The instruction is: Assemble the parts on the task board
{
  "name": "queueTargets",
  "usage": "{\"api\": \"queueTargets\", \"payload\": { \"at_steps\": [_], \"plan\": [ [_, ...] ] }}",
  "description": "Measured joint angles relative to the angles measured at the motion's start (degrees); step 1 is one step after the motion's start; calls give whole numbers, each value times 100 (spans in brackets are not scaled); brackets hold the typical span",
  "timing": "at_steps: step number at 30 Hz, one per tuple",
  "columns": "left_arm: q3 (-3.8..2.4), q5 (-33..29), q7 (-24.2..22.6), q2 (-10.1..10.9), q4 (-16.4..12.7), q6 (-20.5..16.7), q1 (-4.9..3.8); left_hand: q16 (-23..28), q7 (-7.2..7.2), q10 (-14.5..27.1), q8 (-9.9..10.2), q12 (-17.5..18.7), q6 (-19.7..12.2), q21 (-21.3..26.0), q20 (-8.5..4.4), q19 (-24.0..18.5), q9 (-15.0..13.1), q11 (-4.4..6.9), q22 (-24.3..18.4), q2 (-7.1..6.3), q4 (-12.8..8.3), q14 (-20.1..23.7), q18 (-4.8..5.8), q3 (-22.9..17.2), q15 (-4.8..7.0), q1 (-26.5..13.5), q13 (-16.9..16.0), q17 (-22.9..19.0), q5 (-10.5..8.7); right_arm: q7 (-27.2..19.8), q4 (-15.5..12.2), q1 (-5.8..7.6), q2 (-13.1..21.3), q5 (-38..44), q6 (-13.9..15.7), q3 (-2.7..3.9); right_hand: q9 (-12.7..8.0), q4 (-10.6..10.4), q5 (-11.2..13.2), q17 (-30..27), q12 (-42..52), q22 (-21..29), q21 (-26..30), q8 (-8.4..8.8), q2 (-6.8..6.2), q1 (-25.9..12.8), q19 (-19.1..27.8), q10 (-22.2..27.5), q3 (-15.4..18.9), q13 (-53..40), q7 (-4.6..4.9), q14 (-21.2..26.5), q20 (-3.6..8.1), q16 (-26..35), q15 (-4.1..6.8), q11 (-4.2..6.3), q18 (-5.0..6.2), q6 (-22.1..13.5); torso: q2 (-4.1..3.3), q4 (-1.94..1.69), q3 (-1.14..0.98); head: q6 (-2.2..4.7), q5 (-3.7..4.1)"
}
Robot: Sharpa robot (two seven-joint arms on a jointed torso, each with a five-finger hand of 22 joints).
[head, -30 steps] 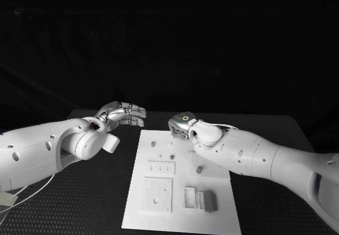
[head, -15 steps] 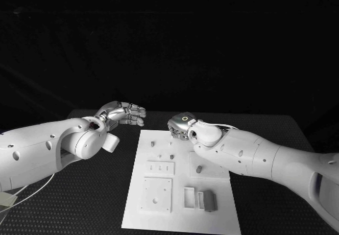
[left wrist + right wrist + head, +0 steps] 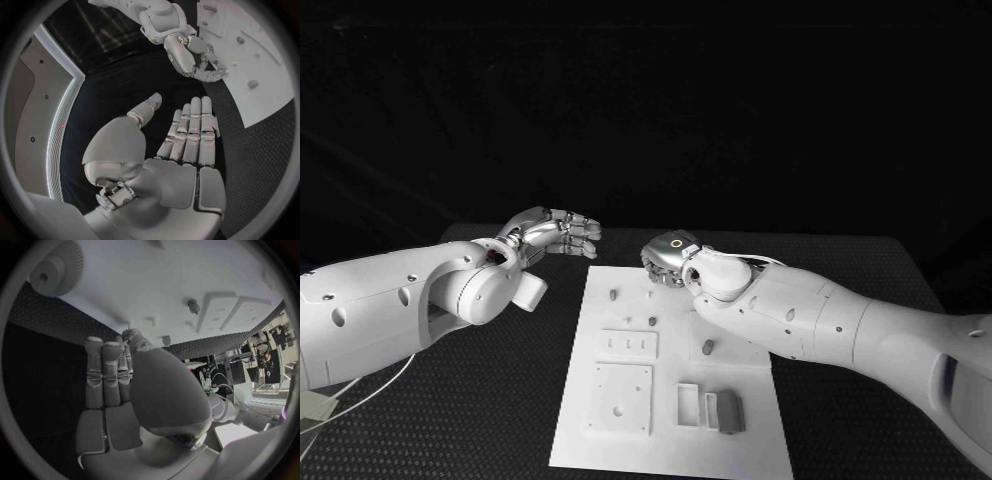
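Observation:
The white task board lies lengthwise in the middle of the table. Small grey parts stand on it: pegs near its far end, another peg mid-board, and a grey block near the front. My right hand hovers over the board's far edge, fingers curled with their tips meeting the thumb; whether anything is pinched there is hidden. My left hand hangs left of the board's far corner, fingers extended, thumb apart, holding nothing. The left wrist view shows the right hand at the board's corner.
A toothed white gear sits on the board near its edge, and a small peg stands beside raised rectangular plates. A raised white plate with holes and small open white boxes stand on the board's near half. Black table mat surrounds the board.

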State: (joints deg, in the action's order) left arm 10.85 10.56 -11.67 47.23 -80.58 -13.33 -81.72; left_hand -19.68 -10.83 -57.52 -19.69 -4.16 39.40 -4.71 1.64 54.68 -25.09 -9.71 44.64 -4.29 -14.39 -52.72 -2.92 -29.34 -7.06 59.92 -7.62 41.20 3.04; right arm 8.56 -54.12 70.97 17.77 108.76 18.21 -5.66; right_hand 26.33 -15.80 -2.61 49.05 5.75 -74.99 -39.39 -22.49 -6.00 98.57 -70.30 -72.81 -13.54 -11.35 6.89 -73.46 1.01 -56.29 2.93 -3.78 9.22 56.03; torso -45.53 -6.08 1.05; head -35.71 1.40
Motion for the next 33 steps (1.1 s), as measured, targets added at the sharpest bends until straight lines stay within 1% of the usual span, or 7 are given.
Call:
{"api": "queueTargets", "payload": {
  "at_steps": [7, 13, 15, 18, 33],
  "plan": [
    [0, 0, 0, 2, 5, 0, 0, -1, 0, 0, 0, 0, 0, 0, 0, 0, 0, 0, 0, 0, 0, 0, 1, 0, 0, 0, 0, 6, 0, 0, 17, 4, -22, -2, -9, -11, 2, 0, 0, 0, -6, 0, 0, 1, -6, -6, 0, 0, 0, -6, 1, 0, 0, 0, -1, 0, 0, -1, -2, 6, 0, -11, -7],
    [0, 0, 1, -15, 15, 1, 0, -1, 0, 12, 0, 0, 0, 0, 0, 0, 0, -12, 0, 0, 12, 0, 3, 13, 0, 0, 0, 13, 0, 8, 40, 0, -47, -2, -14, -22, 3, 9, 1, 2, -11, 0, 0, 4, -6, -6, 1, 0, -9, -10, 2, -1, 0, 0, -3, 0, 0, -2, -3, 8, -1, -18, 8],
    [0, 0, 2, -22, 15, 1, 0, 20, 0, 21, 0, 0, 0, 0, 0, 0, 0, -21, 0, 0, 16, 0, 27, 16, 0, 0, 4, 12, 0, 11, 40, 0, -48, -2, -14, -26, 3, 16, 1, 5, -22, 0, 0, 12, -6, -6, 1, 0, -16, -10, 3, -1, 0, 1, -4, 0, 0, -3, -4, 8, -2, -25, 8],
    [0, 0, 4, -29, 19, 1, 0, 20, 0, 21, 0, 0, 0, 0, 0, 0, 0, -21, 0, 0, 16, 0, 28, 16, 0, 0, 5, 12, 0, 15, 39, 0, -48, -2, -14, -28, 4, 16, 1, 5, -27, 0, 0, 19, -7, -6, 1, 0, -16, -10, 3, -6, 0, 2, -12, 0, 0, -3, -4, 7, -2, -36, 4],
    [0, 0, 15, -23, 27, 0, -1, 20, 0, 21, 0, 0, 0, 0, 0, 0, 0, -20, 0, 0, 28, 0, 29, 3, 0, 0, 4, 23, 0, 30, 39, 1, -52, -19, -12, -38, 11, 16, 18, 10, -45, 0, -23, 47, -7, -7, 12, 0, -16, -7, 11, 10, 10, 4, -5, 0, 0, -11, -2, 9, 1, -24, 7]
  ]
}}
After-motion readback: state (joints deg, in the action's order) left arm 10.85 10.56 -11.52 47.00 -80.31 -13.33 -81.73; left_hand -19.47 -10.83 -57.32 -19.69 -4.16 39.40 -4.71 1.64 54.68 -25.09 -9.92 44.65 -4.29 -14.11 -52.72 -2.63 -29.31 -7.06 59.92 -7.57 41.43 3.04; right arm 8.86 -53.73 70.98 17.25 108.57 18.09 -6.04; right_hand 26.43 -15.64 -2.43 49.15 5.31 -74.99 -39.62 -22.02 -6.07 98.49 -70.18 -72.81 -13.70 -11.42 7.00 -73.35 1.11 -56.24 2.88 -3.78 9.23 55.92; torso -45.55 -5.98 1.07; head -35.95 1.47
